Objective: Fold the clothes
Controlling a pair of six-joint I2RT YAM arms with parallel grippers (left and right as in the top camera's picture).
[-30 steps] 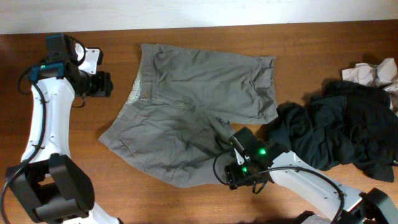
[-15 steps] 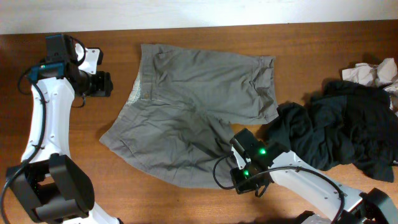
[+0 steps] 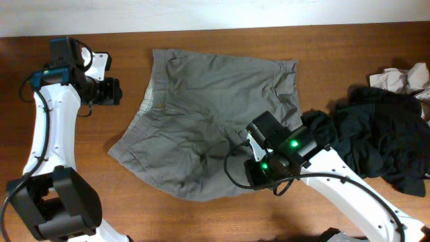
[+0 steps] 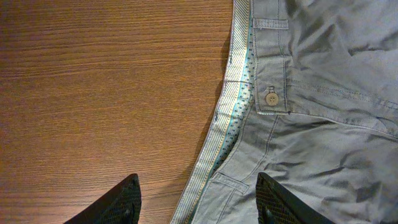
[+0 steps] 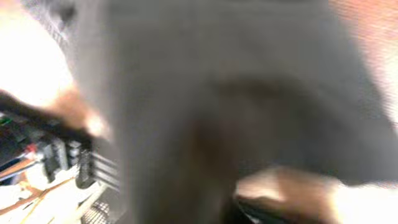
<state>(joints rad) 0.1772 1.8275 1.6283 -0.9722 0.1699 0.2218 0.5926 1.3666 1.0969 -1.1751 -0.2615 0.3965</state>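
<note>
Overhead, the right gripper (image 3: 259, 138) has moved since one second ago. It was then low at the hem of the near leg of the shorts (image 3: 201, 114); now it stands higher and further in over that leg, and its arm reaches from the lower right edge across the table (image 3: 336, 67). The cloth around it is more gathered than before. The shorts lie spread in the middle of the table, with the waistband on the left side. The right wrist view is only a blur full of grey cloth, so I cannot tell how the right jaws stand.

The left arm has not moved. The left gripper (image 4: 202, 202) points to the waistband from the left, beside it, with the jaws well apart and nothing between them.

The black garments (image 3: 376, 141) lie at the right.
</note>
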